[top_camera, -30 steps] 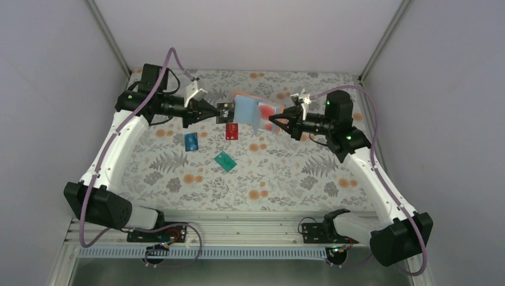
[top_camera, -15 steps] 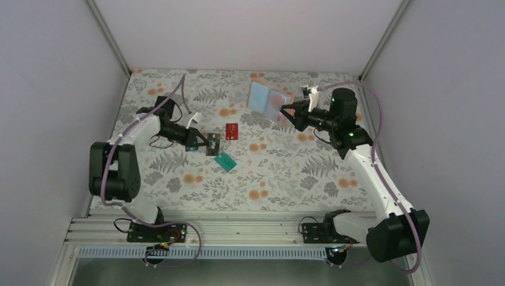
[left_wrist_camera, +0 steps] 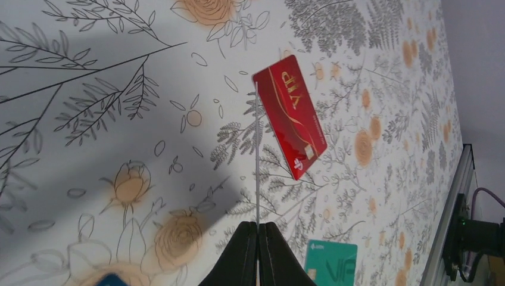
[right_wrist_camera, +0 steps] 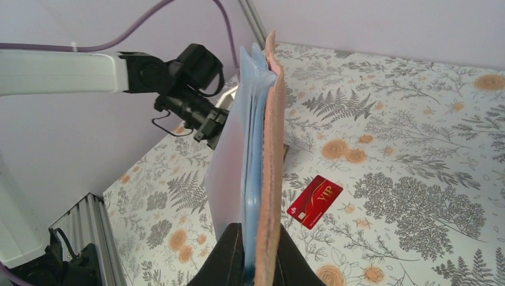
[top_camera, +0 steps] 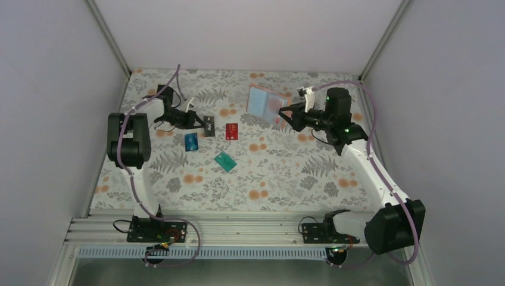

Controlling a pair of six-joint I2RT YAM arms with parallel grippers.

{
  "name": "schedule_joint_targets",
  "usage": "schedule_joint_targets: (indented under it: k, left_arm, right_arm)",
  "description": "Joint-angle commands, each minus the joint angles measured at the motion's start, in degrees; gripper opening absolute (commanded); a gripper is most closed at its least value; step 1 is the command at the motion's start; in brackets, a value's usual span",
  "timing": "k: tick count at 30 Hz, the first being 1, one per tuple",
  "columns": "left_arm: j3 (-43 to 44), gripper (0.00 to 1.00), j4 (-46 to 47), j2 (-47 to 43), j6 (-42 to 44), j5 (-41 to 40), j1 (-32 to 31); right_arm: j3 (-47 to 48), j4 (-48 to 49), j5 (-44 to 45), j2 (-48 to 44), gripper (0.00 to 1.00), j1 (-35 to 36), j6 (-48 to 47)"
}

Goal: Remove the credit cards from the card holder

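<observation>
My left gripper (top_camera: 201, 123) is shut on a black card (top_camera: 209, 126), held low over the table left of the red card (top_camera: 231, 131). In the left wrist view the black card (left_wrist_camera: 256, 155) shows edge-on between my fingertips. The red card (left_wrist_camera: 290, 125), the teal-green card (top_camera: 225, 161) and the blue card (top_camera: 190, 142) lie flat on the table. My right gripper (top_camera: 286, 116) is shut on the card holder (top_camera: 265, 102), pink with blue sleeves, held at a slant above the table's far right. It shows edge-on in the right wrist view (right_wrist_camera: 262, 149). I see no pale card.
The floral table cover (top_camera: 286, 173) spans the whole work area, with grey walls on three sides. A metal rail (top_camera: 238, 229) with the arm bases runs along the near edge. The left arm's elbow (top_camera: 126, 140) stands folded near the left wall.
My left gripper pulled the black card away from the holder, swung down toward the near cards, then moved back to the far left. The right gripper shifted the holder slightly.
</observation>
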Motion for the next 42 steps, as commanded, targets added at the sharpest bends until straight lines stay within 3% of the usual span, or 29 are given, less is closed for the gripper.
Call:
schedule_joint_targets:
  k: [1, 14, 16, 22, 25, 28, 29, 30, 31, 33, 36, 42]
  left_arm:
    - [4.1, 0.02, 0.3, 3.2, -1.0, -0.1, -1.5]
    - [8.7, 0.03, -3.8, 11.2, -0.1, -6.5, -1.7]
    - [9.7, 0.12, -4.0, 11.1, 0.2, -8.6, -1.7]
    - [11.8, 0.5, -5.4, 8.1, 1.0, -10.8, -1.7]
    - [13.0, 0.57, -7.0, 4.0, 2.0, -9.6, -1.7]
    - [13.1, 0.65, -8.1, -3.8, 7.1, -3.1, -2.1]
    - [12.6, 0.71, -8.3, -7.3, 10.1, 0.1, -2.7]
    - [11.9, 0.89, -9.0, -10.6, 13.7, 3.6, -3.6]
    - [11.1, 0.99, -10.3, -14.1, 18.1, 7.3, -4.6]
    - [9.6, 1.0, -13.6, -20.6, 25.2, 13.3, -7.8]
    - [6.5, 1.0, -14.0, -26.3, 28.5, 17.4, -11.8]
    - [3.7, 1.0, -7.0, -29.0, 24.6, 13.0, -17.1]
  right_arm:
    - [1.7, 0.2, -2.1, 0.6, 0.04, -0.1, -1.1]
    - [1.8, 0.0, -2.9, 0.3, 0.04, -0.1, -1.4]
    - [1.8, -0.1, -3.5, 0.3, 0.04, -0.1, -1.5]
    - [2.1, -1.2, -6.8, 0.7, 0.04, 0.0, -2.4]
    - [2.4, -1.9, -8.1, 0.3, 0.04, 0.5, -3.1]
    - [2.3, -1.8, -11.5, -0.3, 0.04, 1.5, -4.2]
    - [2.3, -1.7, -12.7, -0.5, 0.04, 2.0, -4.5]
    - [2.2, -1.4, -13.3, -0.9, 0.04, 2.4, -4.6]
    - [2.1, -1.0, -13.7, -1.1, 0.04, 2.7, -4.8]
    - [2.1, -0.4, -13.8, -1.4, 0.04, 3.6, -4.5]
    - [2.3, 0.4, -14.7, -1.1, 0.04, 4.8, -4.3]
    - [3.8, -2.7, -16.1, -1.4, 0.04, 8.3, -8.1]
